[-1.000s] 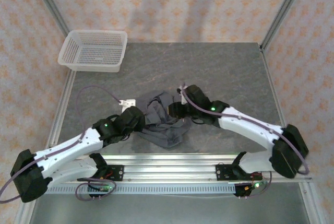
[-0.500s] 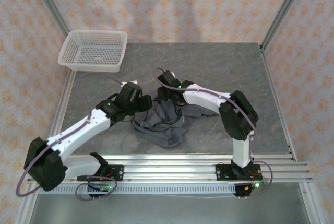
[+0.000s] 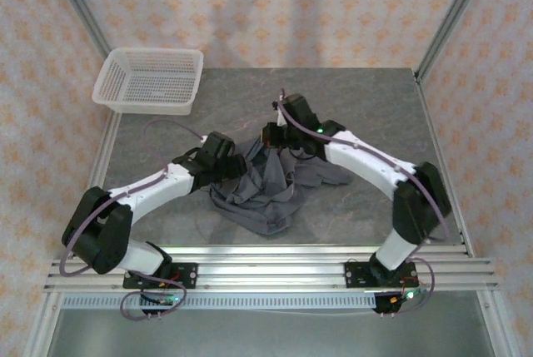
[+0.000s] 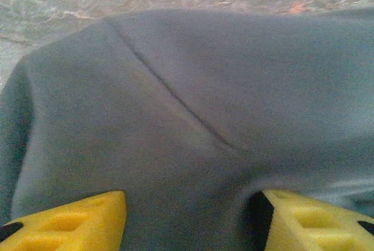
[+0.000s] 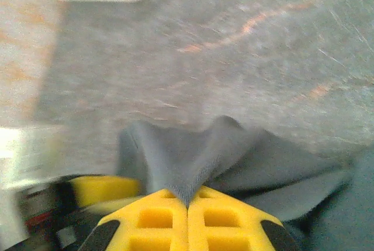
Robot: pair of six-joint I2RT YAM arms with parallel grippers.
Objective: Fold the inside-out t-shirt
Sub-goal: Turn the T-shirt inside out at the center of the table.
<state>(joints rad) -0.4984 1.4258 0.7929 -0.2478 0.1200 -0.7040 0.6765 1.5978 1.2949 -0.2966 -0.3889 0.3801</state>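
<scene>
Top external view: w/in the last sec both arms had swung away from the near rail [image 3: 275, 267] toward the basket's end of the table [image 3: 366, 107]. The right gripper [image 3: 271, 136] was clenched on a peak of the inside-out t-shirt [image 3: 268, 199]. Right wrist view showed its yellow fingers [image 5: 146, 222] closed together w/ grey cloth nipped btwn them. It had dragged that bit up and out, so the heap was now tented and partly spread, not balled up.

The left gripper [image 3: 236, 163] sat at the shirt's side nearest the white mesh basket [image 3: 150, 106]. Its fingers [image 4: 64, 224] were spread wide w/ cloth bulging btwn, released as far as I could judge. Prob. still the opening-out stage, no fold made yet.

Shirt lay well apart from the basket, on the side toward the arm bases. Its hem farthest from the basket lay near the table's front edge, so little room there. Plenty of bare slate btwn shirt and basket, and further along the basket's row.
</scene>
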